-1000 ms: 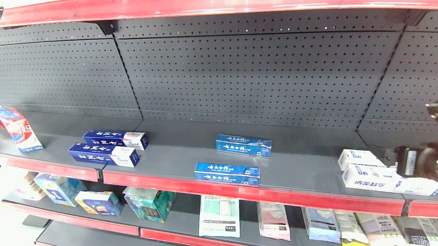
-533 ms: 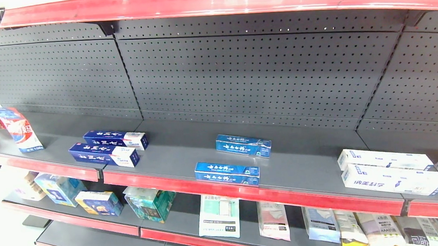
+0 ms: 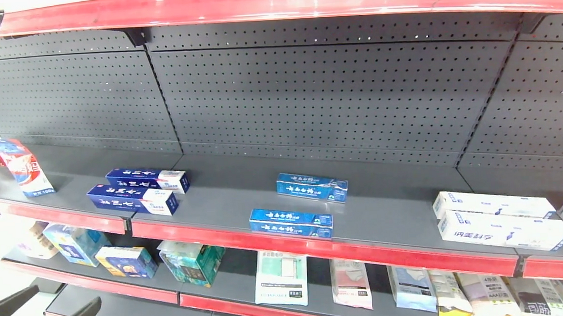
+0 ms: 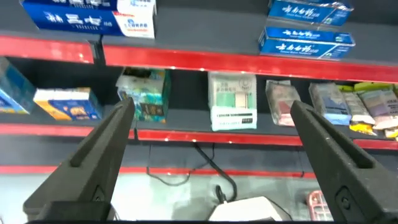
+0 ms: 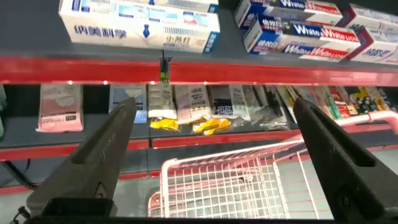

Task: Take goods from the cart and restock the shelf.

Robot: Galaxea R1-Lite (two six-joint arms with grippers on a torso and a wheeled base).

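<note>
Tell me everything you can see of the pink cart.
The cart is a pink wire basket, metal by the look: a thicker tube round the rim, thin wires in a grid for walls. A pink bar, likely the handle, sticks out past one corner. It stands upright before the lower shelf, seen between the fingers of the open right pincer. Nothing touches it; what it holds cannot be told.

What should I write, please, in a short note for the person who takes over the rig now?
Left gripper: open, holds nothing, low in front of the shelf.
Right gripper: open, holds nothing, by the cart.
Done: blue boxes and white boxes lie on the shelf; much of it is bare.
Left: take the next goods from the cart; what it holds I cannot tell.
</note>
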